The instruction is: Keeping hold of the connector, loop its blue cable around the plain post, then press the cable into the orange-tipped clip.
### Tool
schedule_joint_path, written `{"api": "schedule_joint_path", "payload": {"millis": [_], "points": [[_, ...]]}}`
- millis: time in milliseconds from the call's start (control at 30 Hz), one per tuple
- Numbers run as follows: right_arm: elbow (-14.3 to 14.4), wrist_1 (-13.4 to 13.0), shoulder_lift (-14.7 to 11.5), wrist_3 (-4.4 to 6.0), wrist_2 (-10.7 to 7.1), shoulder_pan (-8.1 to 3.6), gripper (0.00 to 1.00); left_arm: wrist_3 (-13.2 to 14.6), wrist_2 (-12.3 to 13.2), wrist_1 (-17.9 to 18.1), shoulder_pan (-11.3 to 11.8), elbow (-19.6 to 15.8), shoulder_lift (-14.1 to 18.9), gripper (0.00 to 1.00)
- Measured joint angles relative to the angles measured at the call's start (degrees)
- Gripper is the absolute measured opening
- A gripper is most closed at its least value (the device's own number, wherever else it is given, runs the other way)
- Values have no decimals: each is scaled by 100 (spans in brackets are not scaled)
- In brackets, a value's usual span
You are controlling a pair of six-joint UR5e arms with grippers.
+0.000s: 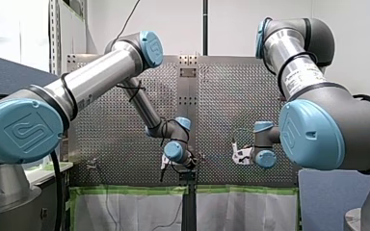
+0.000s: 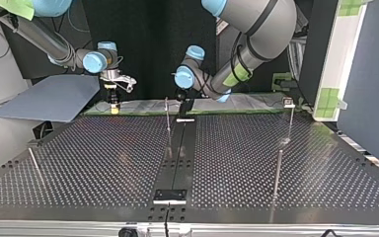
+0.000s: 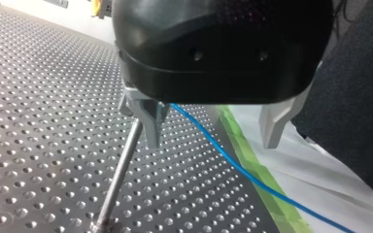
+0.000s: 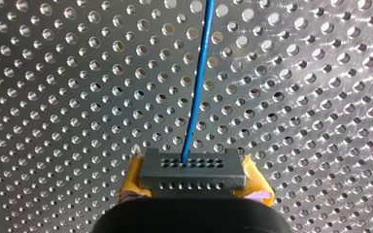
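Right hand [image 4: 193,187] clenched on the connector [image 4: 193,167], a dark grey block with rows of small holes, pinched on both sides by yellow pads [image 4: 128,187]. Blue cable [image 4: 197,87] left the connector's face and ran straight ahead of the hand over the perforated counter [image 4: 53,97]; the right wrist view did not show whether it touched the metal. Left hand [image 3: 213,138] released, its two pale fingers [image 3: 153,126] spread wide with nothing gripped between them. In the left wrist view the cable came out from under the hand's black body just beside the finger nearest the plain post [image 3: 119,174]. From there it slanted down and away across a strip of green tape [image 3: 252,162] and a white sheet [image 3: 330,184] at the counter's edge. Contact between cable and finger could not be told. The post, a thin bare metal rod, stood in the counter just beside that same finger, on the side away from the open gap. Cable and post lay on opposite sides of the finger, so the cable ran beside the post and not around it. Top view: right arm in from the view's left, its hand near the counter's far edge; left arm in from the view's right, its hand close to the post near the middle of that edge; the two hands well apart
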Motion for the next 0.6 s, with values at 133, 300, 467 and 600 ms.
{"api": "schedule_joint_path", "payload": {"millis": [133,300,467,600], "points": [[-1,0,0,-3,3,0,0,-63,-1,88,-2,-92,119,100],[-2,-1,1,-4,1,0,0,-113,12,193,-7,-228,234,100],[-5,-1,1,-3,-1,0,0,-149,85,362,-10,-449,421,100],[-3,-1,1,3,0,0,0,-200,135,525,-24,-643,583,100]]}}
